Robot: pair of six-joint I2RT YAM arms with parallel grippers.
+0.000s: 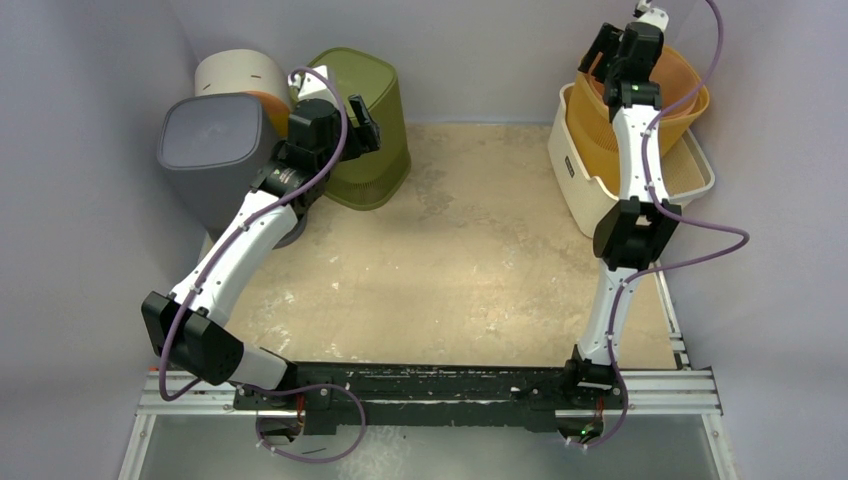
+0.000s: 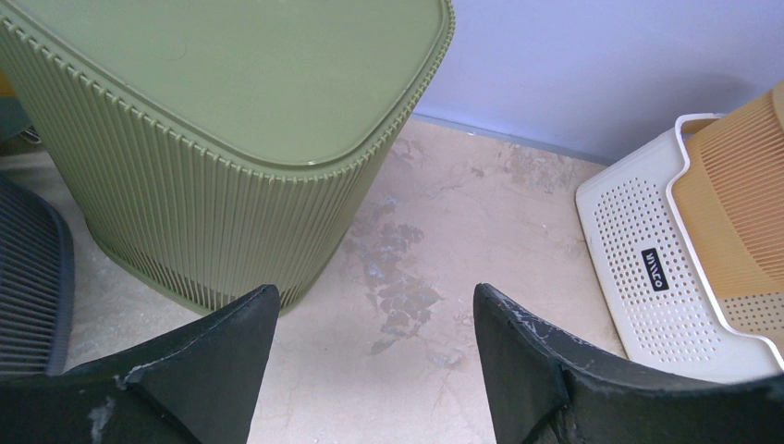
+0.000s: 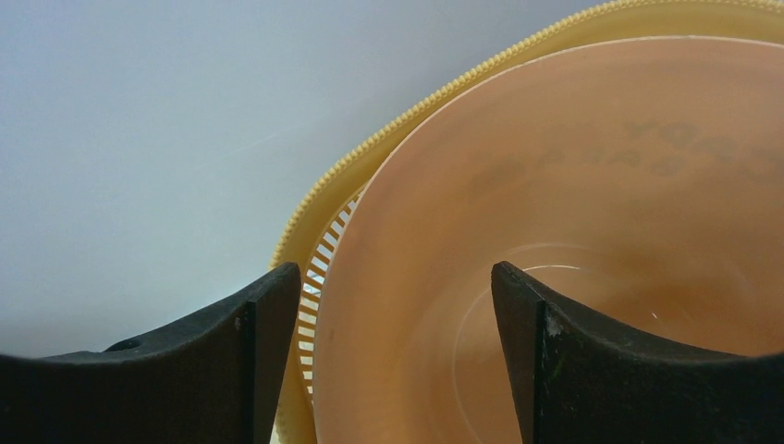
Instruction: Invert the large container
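Observation:
A green ribbed container (image 1: 378,100) stands at the back left with its closed base up; it also fills the upper left of the left wrist view (image 2: 231,111). My left gripper (image 1: 366,125) is open and empty in front of it, at its near right side, high above the table (image 2: 374,296). At the back right a smooth orange tub (image 1: 685,75) sits mouth up inside a yellow slotted basket (image 1: 588,125), itself inside a white perforated basket (image 1: 580,195). My right gripper (image 1: 608,50) is open; its jaws straddle the tub's left rim (image 3: 398,273), one finger outside, one inside the tub (image 3: 601,231).
A grey ribbed bin (image 1: 210,140) stands base up at the far left beside my left arm, its edge in the left wrist view (image 2: 28,268). A white round container (image 1: 235,72) is behind it. The white basket (image 2: 638,268) lies right of the left gripper. Blue walls enclose the table.

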